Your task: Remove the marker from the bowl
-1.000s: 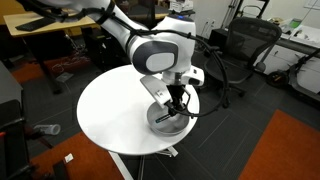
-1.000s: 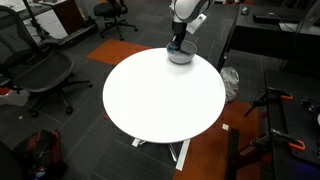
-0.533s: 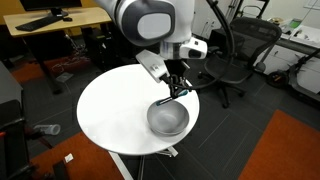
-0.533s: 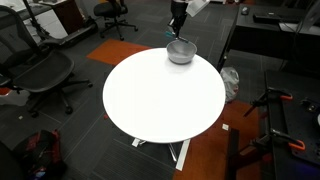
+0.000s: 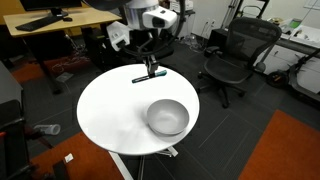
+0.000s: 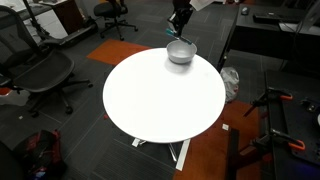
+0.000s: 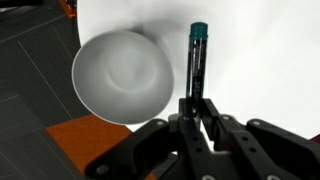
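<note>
My gripper [image 7: 196, 104] is shut on the teal-blue marker [image 7: 197, 60], which sticks out past the fingertips. In an exterior view the gripper [image 5: 150, 67] holds the marker [image 5: 148, 76] level above the far part of the white table, well apart from the grey-silver bowl [image 5: 167, 117]. The bowl [image 7: 122, 75] is empty and lies to the left of the marker in the wrist view. In an exterior view the gripper [image 6: 180, 22] hangs above the bowl [image 6: 180, 52] at the table's far edge.
The round white table [image 5: 110, 110] stands on a dark floor [image 6: 60, 140]. Black office chairs [image 5: 232, 55] and a wooden desk [image 5: 60, 22] stand around it. An orange carpet patch [image 5: 290, 150] lies to one side.
The gripper has risen out of the bowl with the marker and moved toward the far side of the table. The bowl is now empty.
</note>
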`<action>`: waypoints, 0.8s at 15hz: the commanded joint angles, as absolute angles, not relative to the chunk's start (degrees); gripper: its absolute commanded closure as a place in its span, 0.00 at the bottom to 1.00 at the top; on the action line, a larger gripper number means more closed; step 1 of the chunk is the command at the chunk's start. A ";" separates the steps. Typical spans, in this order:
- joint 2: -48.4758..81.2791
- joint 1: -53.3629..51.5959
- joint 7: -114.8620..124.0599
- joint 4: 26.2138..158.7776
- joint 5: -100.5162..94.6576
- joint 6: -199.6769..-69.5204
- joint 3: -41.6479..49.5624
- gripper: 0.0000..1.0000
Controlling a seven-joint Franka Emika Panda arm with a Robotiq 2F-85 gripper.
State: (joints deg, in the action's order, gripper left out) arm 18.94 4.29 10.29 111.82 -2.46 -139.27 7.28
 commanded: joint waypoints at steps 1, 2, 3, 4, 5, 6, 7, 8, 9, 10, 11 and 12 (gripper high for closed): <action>11.58 -0.10 17.71 121.30 -5.85 -141.70 7.05 0.96; 10.68 -0.84 18.16 122.77 -6.05 -142.36 6.28 0.96; 9.95 -1.41 17.09 124.47 -5.60 -143.87 5.15 0.96; 9.39 -2.01 16.41 125.81 -5.49 -145.06 4.34 0.96; 9.56 -2.40 14.55 126.69 -4.97 -146.20 3.19 0.96; 9.57 -2.65 13.16 127.47 -4.39 -147.25 2.20 0.96; 10.23 -2.69 10.92 127.69 -3.61 -148.10 1.03 0.96; 10.68 -2.70 8.91 128.05 -3.18 -149.05 0.05 0.96; 11.45 -2.50 6.02 127.98 -2.21 -149.77 -1.04 0.96; 12.13 -2.27 3.40 127.97 -1.46 -150.44 -1.92 0.96; 12.67 -2.06 0.60 127.93 -0.57 -150.73 -2.74 0.96; 13.43 -1.78 -2.56 127.53 0.45 -150.72 -3.57 0.96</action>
